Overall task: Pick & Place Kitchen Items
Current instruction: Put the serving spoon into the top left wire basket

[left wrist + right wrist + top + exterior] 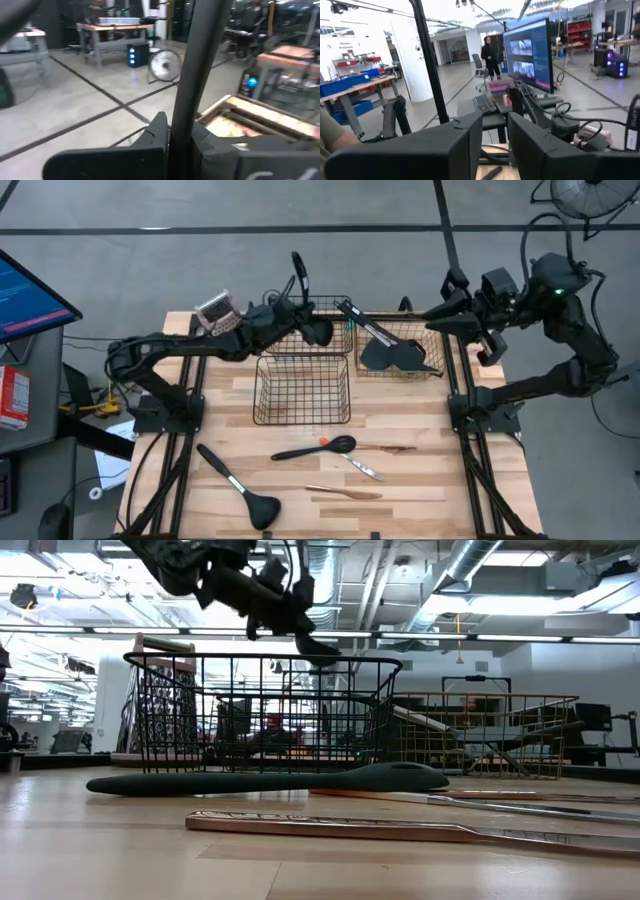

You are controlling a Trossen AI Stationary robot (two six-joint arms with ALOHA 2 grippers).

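High view: my left gripper (292, 308) is raised over the far-left black wire basket (325, 305), fingers clamped on a black ladle (308, 310) whose handle stands upward. My right gripper (447, 308) waits beside the gold basket (425, 370), which holds black turners (395, 352). Near of the central empty basket (300, 388) lie a black spoon (315, 448), a second ladle (238, 488) and copper-handled pieces (345, 492).

Low view: the left gripper (285, 610) hangs above the black basket (260, 710), ladle bowl (318, 648) just over its rim.

Left wrist view: my fingers (159, 131) grip the ladle's handle (192, 75).

Right wrist view: my fingers (465, 140) stand apart, holding nothing.
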